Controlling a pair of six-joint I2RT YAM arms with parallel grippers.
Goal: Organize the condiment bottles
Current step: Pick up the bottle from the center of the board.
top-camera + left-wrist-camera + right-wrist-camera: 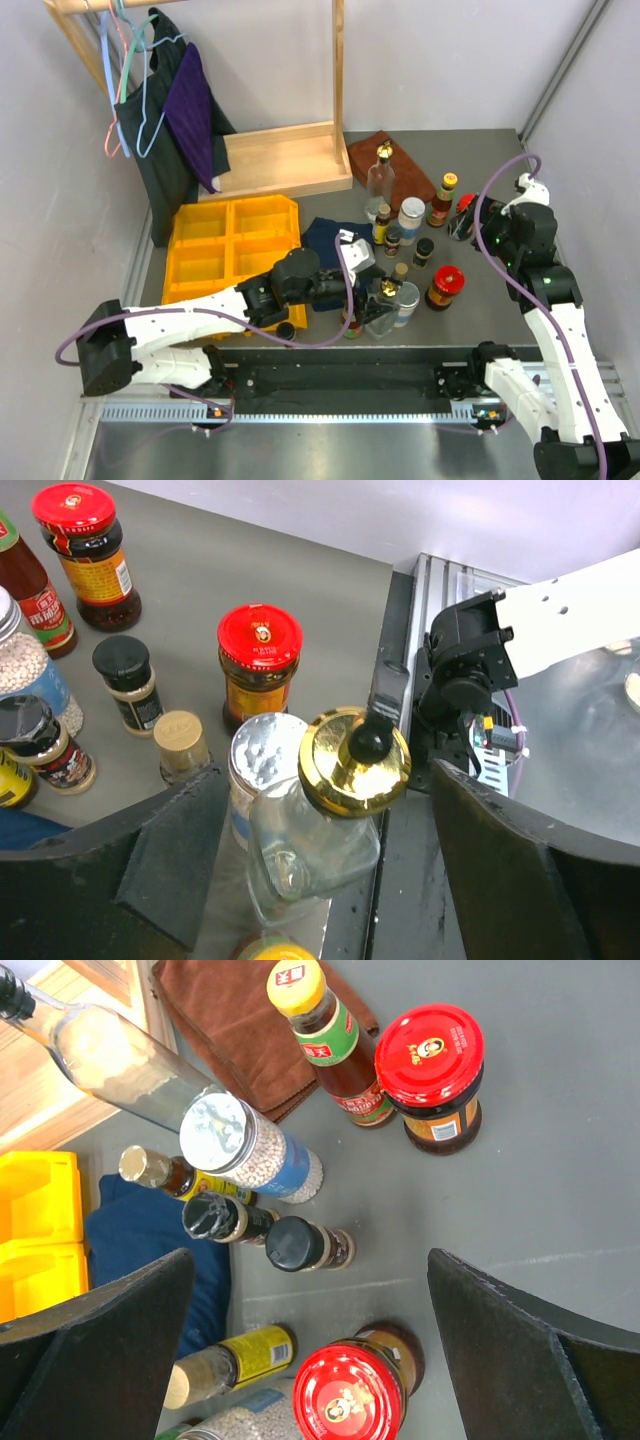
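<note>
While the left pincer point(328, 800) hung with its fingers spread wide, the gold-topped clear bottle point(310, 860) stood upright between them, and neither finger could be seen pressing on it. Just beside that bottle, touching or nearly so, stood a white-lidded jar point(262, 750). A red-lidded jar point(258, 665) stood just beyond the bottle, with a small gold-capped bottle point(180, 742) and a black-capped bottle point(125, 680) near it, off to one side. Well apart from the bottle, over the right of the counter point(470, 325), the right pincer point(310, 1270) hovered with its fingers apart, gripping nothing.
</note>
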